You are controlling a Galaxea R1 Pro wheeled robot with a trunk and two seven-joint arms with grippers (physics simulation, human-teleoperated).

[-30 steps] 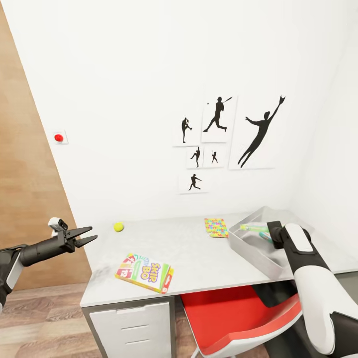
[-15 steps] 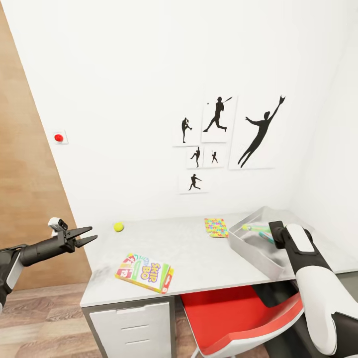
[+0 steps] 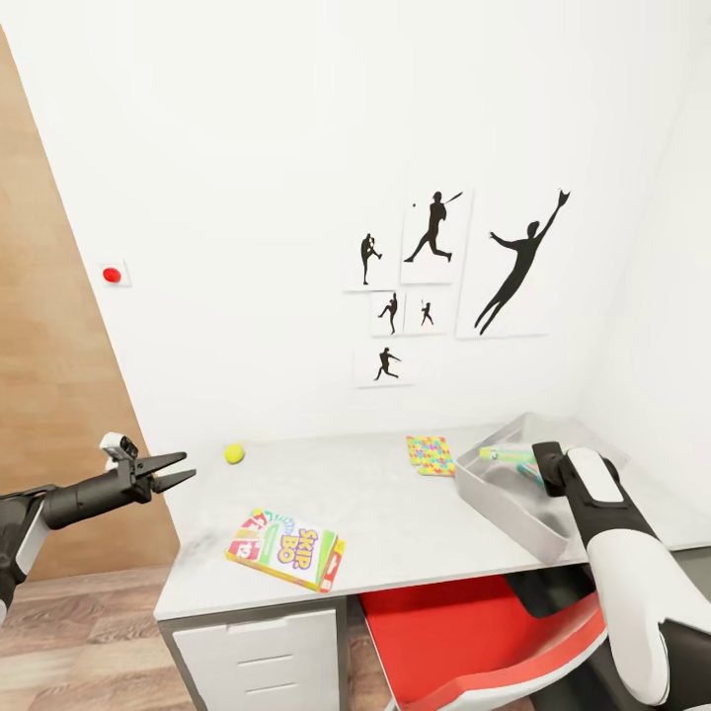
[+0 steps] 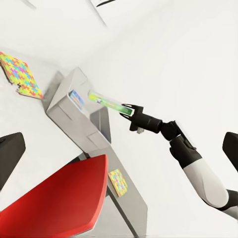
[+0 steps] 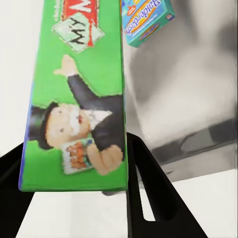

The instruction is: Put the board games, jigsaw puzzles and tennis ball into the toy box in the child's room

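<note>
The view has shifted slightly. Right claw [image 4: 130, 110] grips a green game [image 5: 74, 94] over the bin [image 3: 513, 494]; left claw [image 3: 176, 470] hangs wide open beside the bench [image 3: 395, 513].

White walls [image 3: 247, 148], silhouette posters [image 3: 449, 276], wooden panel [image 3: 49, 395], red chair [image 3: 474, 632]

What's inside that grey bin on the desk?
In the toy box lies a blue board game. The right gripper holds a green board game over it. The green game covers part of the view.
</note>
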